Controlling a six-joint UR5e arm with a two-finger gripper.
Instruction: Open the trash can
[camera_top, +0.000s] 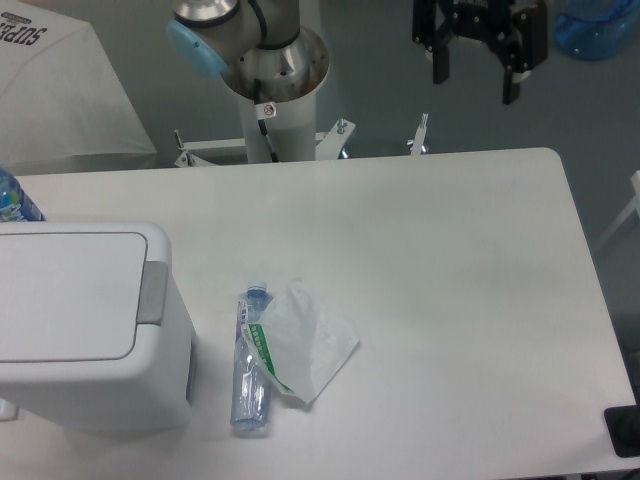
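Camera: trash can (75, 320) lid apparently shut.

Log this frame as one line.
tool: open, raised, far side | large boxy white plastic trash can: lid shut | crushed clear plastic bottle: beside can
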